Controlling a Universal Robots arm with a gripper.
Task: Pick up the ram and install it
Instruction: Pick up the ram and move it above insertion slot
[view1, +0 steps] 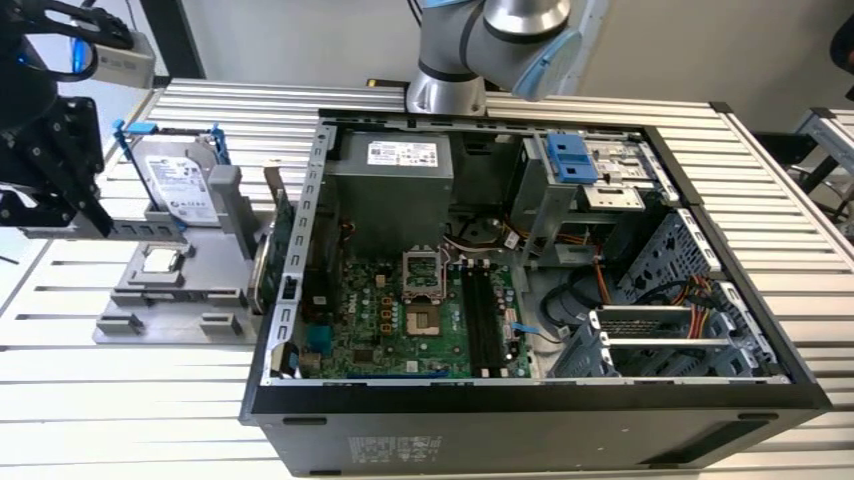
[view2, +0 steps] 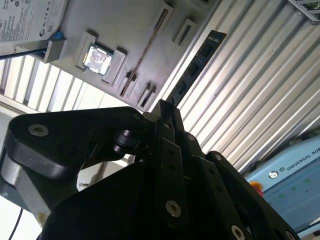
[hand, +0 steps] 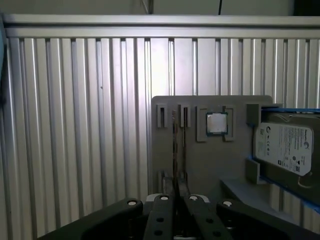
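One slim ram (view2: 192, 70) sits clamped between the jaws, which are closed on its end, above the grey holder (hand: 210, 165), at nine o'clock from the open computer case (view1: 534, 400) on the counter (view1: 134, 400).

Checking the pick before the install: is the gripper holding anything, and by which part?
Yes. In the second wrist view the gripper is shut on the ram, clamping it at one end. The rest of the stick juts out free.

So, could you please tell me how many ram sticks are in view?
2: one ram is held in the gripper near the grey fixture, and another stands in the fixture's slots; others may be hidden inside the case.
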